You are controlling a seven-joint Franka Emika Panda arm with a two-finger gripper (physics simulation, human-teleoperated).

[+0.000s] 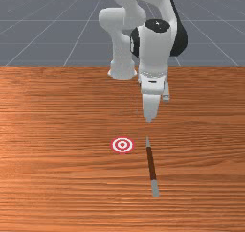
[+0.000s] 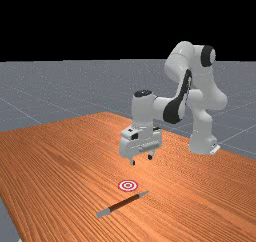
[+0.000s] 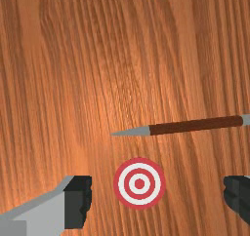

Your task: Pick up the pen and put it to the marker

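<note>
My gripper (image 2: 141,160) hangs above the table in the far view, its two fingers wide apart with nothing between them. The pen (image 1: 151,162) has a brown barrel, a grey pointed tip and a grey end; it lies flat on the wood, its tip toward the arm. Beside that tip, on the front view's left, is the round red and white marker (image 1: 122,145), apart from the pen. In the wrist view the gripper (image 3: 158,196) stands open, the marker (image 3: 139,183) showing below between the fingers and the pen (image 3: 195,125) a little beyond.
The orange-brown table (image 1: 57,178) carries the pen and the marker. The arm's base stands at the table's far edge in the front view, behind the hand.
</note>
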